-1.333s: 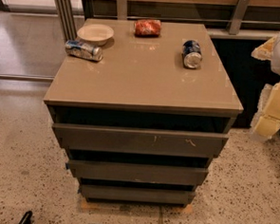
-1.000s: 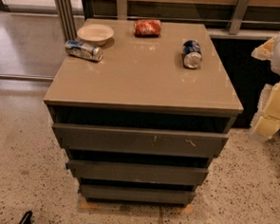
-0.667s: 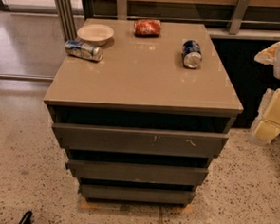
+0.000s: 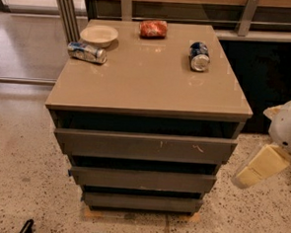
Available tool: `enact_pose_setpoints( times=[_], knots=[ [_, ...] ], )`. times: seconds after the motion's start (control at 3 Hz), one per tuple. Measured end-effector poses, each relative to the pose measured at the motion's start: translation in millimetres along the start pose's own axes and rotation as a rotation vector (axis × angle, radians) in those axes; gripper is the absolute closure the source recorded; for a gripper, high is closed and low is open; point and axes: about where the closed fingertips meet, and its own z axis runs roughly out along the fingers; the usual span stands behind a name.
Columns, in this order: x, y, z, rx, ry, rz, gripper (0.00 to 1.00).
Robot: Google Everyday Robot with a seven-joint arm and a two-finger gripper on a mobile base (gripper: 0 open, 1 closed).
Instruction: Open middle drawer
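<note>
The grey-brown cabinet point(image 4: 148, 79) shows three handle-less fronts, one under another. The middle drawer point(image 4: 141, 179) is the plain second front; it sits below the taller front with pale scratches point(image 4: 143, 146) and above the narrowest one point(image 4: 141, 202). Each front stands a little further back than the one above, with dark gaps between them. My gripper point(image 4: 246, 177), cream-coloured on a white arm point(image 4: 289, 127), hangs to the right of the cabinet a little higher than the cabinet top. It points down and to the left and touches nothing.
On the cabinet top lie a cream bowl point(image 4: 98, 35), a red can point(image 4: 153, 28) and two blue cans point(image 4: 86, 52) point(image 4: 199, 56). A metal post point(image 4: 67, 10) stands at the back left, a dark panel point(image 4: 271, 76) at the right. Speckled floor surrounds the cabinet.
The arm and gripper have come down along the cabinet's right side, but are still a little higher than the cabinet top. The drawers have not moved.
</note>
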Motion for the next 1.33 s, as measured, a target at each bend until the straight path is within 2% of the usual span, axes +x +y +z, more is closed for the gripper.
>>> enact_pose_setpoints(
  times=[0.33,1.33],
  knots=[
    [3.3,-4.0,14.7,0.033,-0.014,0.009,0.19],
    [2.9,-4.2,14.4,0.033,-0.015,0.009,0.89]
  ],
)
